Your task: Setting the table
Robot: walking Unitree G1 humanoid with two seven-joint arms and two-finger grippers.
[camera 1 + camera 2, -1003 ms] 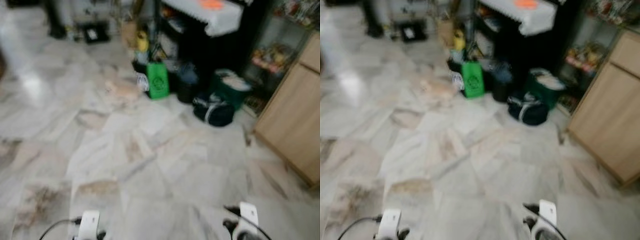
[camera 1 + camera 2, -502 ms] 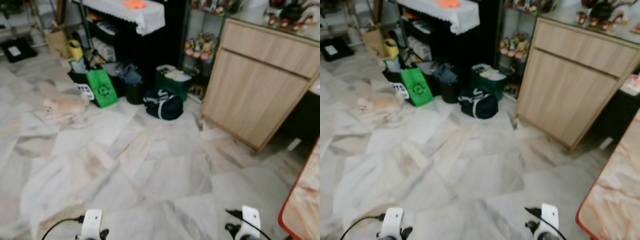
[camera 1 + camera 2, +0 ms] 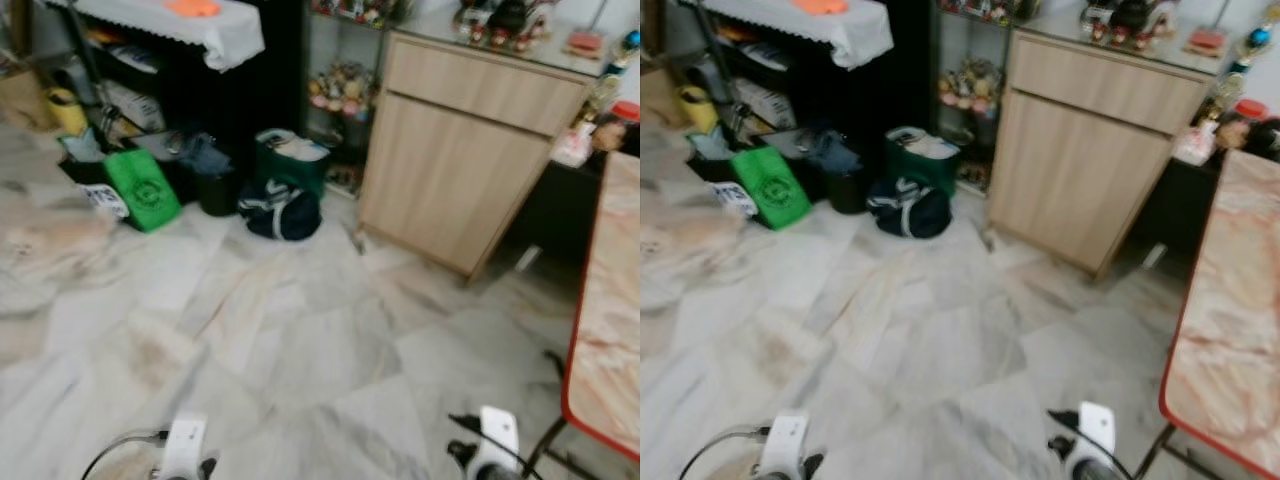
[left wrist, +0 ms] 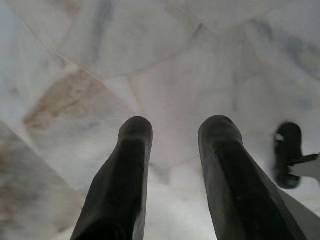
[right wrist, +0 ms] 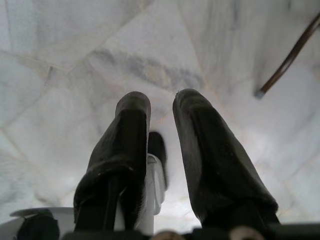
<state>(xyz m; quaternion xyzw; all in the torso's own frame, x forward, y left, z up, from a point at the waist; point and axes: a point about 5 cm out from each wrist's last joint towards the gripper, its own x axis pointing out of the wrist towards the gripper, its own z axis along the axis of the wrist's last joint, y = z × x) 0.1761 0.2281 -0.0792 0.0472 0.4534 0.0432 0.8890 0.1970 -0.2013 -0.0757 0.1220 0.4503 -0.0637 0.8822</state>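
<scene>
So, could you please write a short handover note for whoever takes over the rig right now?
Left hand: open, holding nothing, hanging low over the marble floor.
Right hand: open, holding nothing, also hanging over the floor.
Job's things: the red-edged table stands to the robot's right; no tableware can be seen on the part in view.
Done: nothing visible so far.
Left: reach the table, fetch the tableware and lay it out.
Note: bags sit by the wooden cabinet ahead.

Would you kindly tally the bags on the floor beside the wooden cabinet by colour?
Bright green shopping bag: 1
Dark green open-topped bag: 1
Navy duffel bag with white straps: 1
Black bag with white lettering: 1
Total: 4
</scene>
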